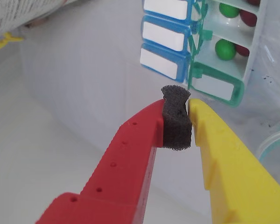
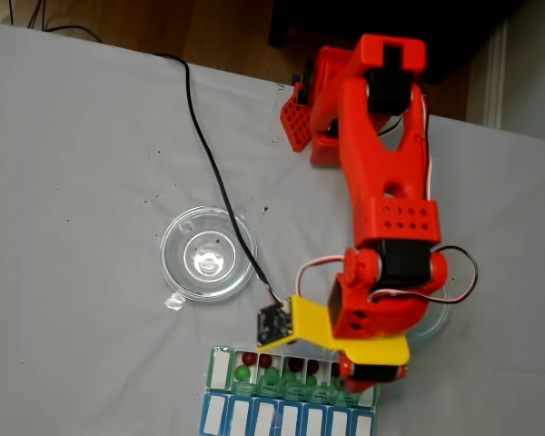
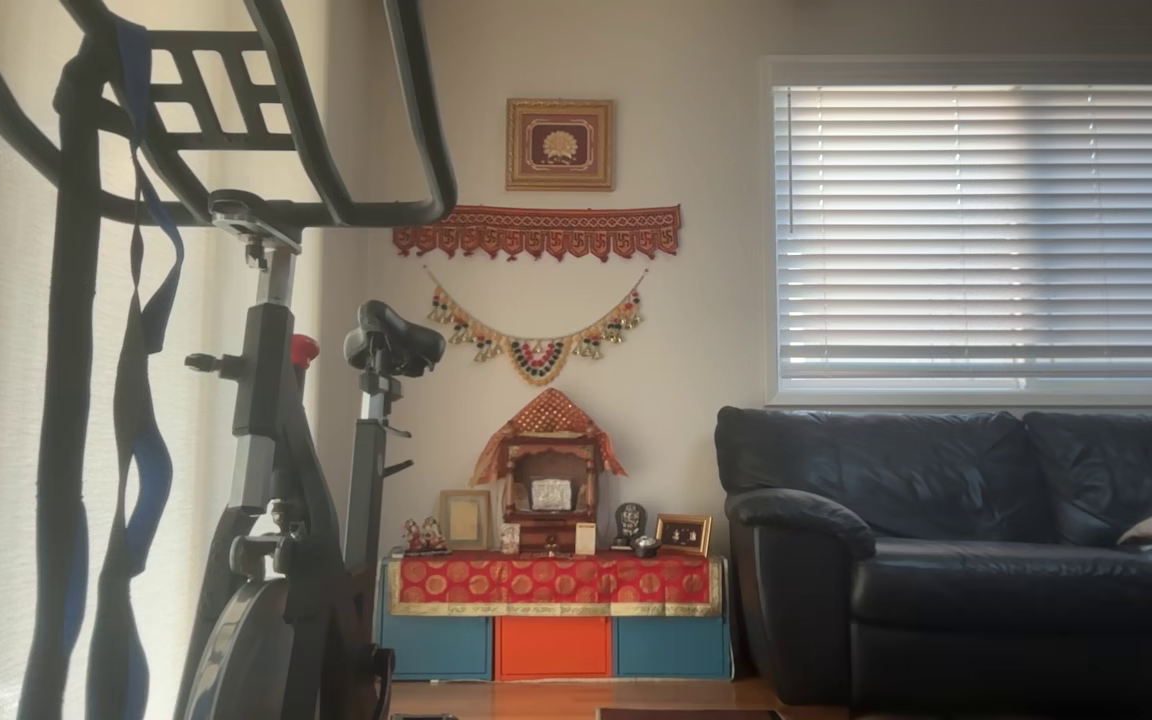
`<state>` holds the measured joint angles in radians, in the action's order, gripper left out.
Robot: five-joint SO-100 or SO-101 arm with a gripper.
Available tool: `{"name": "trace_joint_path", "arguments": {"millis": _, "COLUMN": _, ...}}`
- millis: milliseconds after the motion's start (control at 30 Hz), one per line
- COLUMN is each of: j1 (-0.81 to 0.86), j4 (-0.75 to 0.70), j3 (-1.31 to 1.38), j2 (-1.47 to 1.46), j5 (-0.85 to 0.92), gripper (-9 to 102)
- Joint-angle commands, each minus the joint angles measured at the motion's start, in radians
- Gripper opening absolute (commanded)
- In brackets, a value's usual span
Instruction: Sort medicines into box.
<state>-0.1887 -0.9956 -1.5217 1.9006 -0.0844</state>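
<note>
— Wrist view first?
— Showed the gripper (image 1: 190, 109) low in the middle, red finger on the left, yellow finger on the right, tips clenched together on a block of dark foam padding (image 1: 177, 120). Held no pill. Hovered just short of the box (image 1: 210, 51), at the top right.
— And the box there?
— Lay with blue lids (image 1: 164, 35) shut on the left and green lids (image 1: 218, 86) hinged open. Held a green pill (image 1: 225, 49) and a red pill (image 1: 241, 49) in one open white compartment, another green pill (image 1: 229, 10) and dark red one (image 1: 248, 17) in the next.
— Fixed view?
— Looked down on a grey tablecloth (image 2: 82, 163). Had the red arm (image 2: 381, 173) reaching toward the bottom edge, gripper (image 2: 361, 371) over the right end of the box (image 2: 220, 368). Hid the fingertips under the wrist, so jaw state unreadable here. Showed red and green pills (image 2: 248, 359) in the open compartments, blue row nearest the bottom edge. Left a clear glass dish (image 2: 207, 254) well apart to the upper left, with a black cable (image 2: 209, 163) running past it.
— Other view?
— Took in a room: exercise bike (image 3: 276, 480), black sofa (image 3: 976, 540), small shrine (image 3: 548, 480) against the wall.
</note>
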Motion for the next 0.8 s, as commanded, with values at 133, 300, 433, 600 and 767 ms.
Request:
{"name": "trace_joint_path", "arguments": {"millis": 133, "j1": -0.038, "j4": 0.202, "j3": 0.044, "j2": -0.028, "j5": -0.041, "gripper": 1}}
{"name": "trace_joint_path", "arguments": {"millis": 300, "j1": -0.035, "j4": 0.218, "j3": 0.118, "j2": -0.129, "j5": -0.038, "gripper": 1}}
{"name": "trace_joint_path", "arguments": {"millis": 433, "j1": -0.032, "j4": 0.216, "j3": 0.161, "j2": -0.189, "j5": -0.032, "gripper": 1}}
{"name": "trace_joint_path", "arguments": {"millis": 600, "j1": -0.04, "j4": 0.213, "j3": 0.156, "j2": -0.198, "j5": -0.028, "gripper": 1}}
{"name": "trace_joint_path", "arguments": {"millis": 767, "j1": -0.051, "j4": 0.215, "j3": 0.13, "j2": -0.186, "j5": -0.02, "gripper": 1}}
